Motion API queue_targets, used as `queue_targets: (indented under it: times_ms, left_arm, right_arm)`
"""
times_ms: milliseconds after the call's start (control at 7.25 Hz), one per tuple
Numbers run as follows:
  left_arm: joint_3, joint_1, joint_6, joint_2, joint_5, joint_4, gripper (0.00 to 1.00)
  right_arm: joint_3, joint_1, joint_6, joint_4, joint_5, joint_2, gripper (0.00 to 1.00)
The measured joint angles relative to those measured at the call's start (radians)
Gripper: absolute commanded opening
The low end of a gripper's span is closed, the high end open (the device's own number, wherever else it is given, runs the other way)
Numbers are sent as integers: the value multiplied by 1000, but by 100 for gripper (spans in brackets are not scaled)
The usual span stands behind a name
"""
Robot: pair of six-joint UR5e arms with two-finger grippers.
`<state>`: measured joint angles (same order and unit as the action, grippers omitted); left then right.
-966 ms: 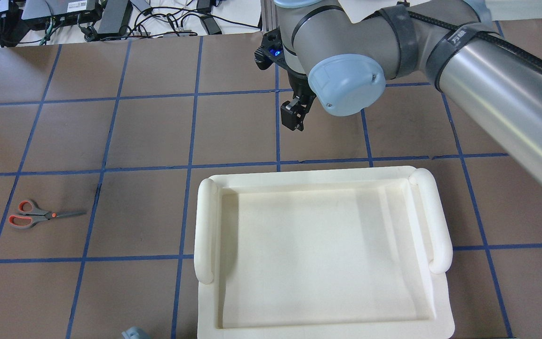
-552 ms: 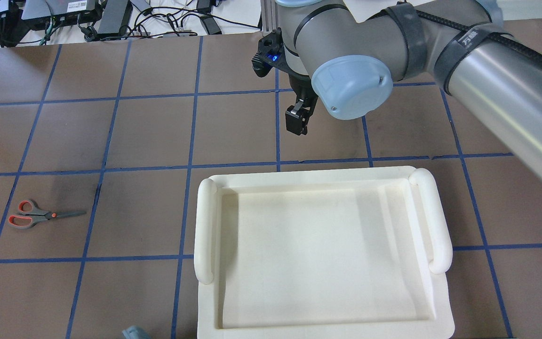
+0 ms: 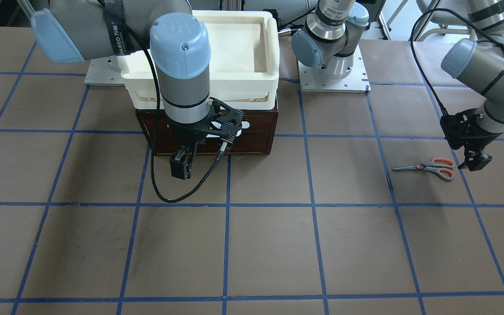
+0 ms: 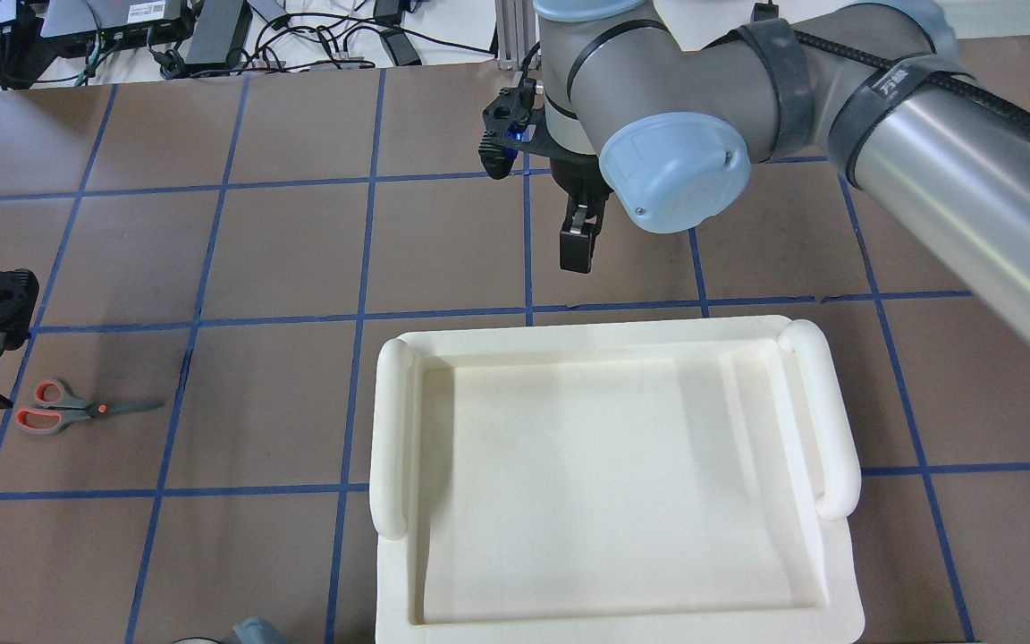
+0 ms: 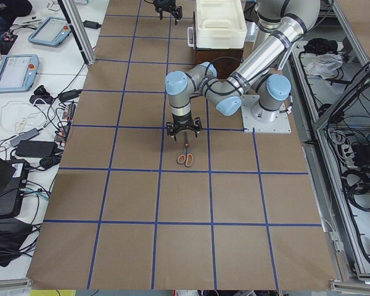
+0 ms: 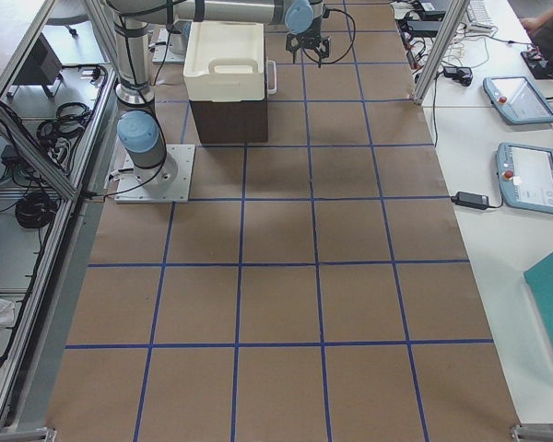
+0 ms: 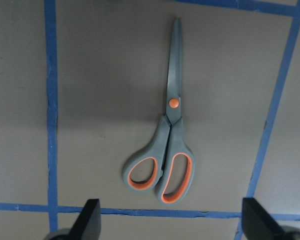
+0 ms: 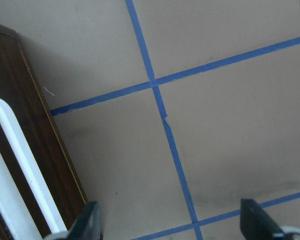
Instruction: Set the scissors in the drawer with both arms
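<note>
On the counter (image 3: 278,245), robot's left end: scissors (image 3: 429,167), flat, untouched. Left hand (image 3: 474,162), fingers spread, has come in just beside the handle loops; grasp pending. Right hand (image 3: 180,168), spread, has turned before the shut drawer (image 3: 256,140).

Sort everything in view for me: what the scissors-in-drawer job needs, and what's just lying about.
For the job:
scissors, flat on the table
drawer, under the tray
left hand, open, close to the scissors
right hand, open, in front of the drawer

Lying about:
white tray, sitting on top of the drawer's box
control tablets on the side bench
</note>
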<state>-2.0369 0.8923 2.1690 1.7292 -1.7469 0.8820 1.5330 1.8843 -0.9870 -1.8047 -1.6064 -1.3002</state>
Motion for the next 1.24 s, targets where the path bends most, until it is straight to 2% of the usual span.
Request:
queue_targets:
  times_ms: [276,552,690,966,1241]
  left_arm:
    - [-43,-30,87,28,59,-89,100]
    - [-24,-61,96,65,91,-97,100]
    - [20,-64,64,84,96,-61,100]
    - [78,-59,30,114,100,33,99]
    - [46,-51,77,110,100,47,99]
  right_arm:
    - [22,-2,-15,14,40,-6,100]
    - [29,-2,-57,60,119,-4,100]
    - [26,-2,-98,75,142,2,100]
    - [16,-2,-162,148,130,24,100]
    - [11,-4,-186,189,123,46,100]
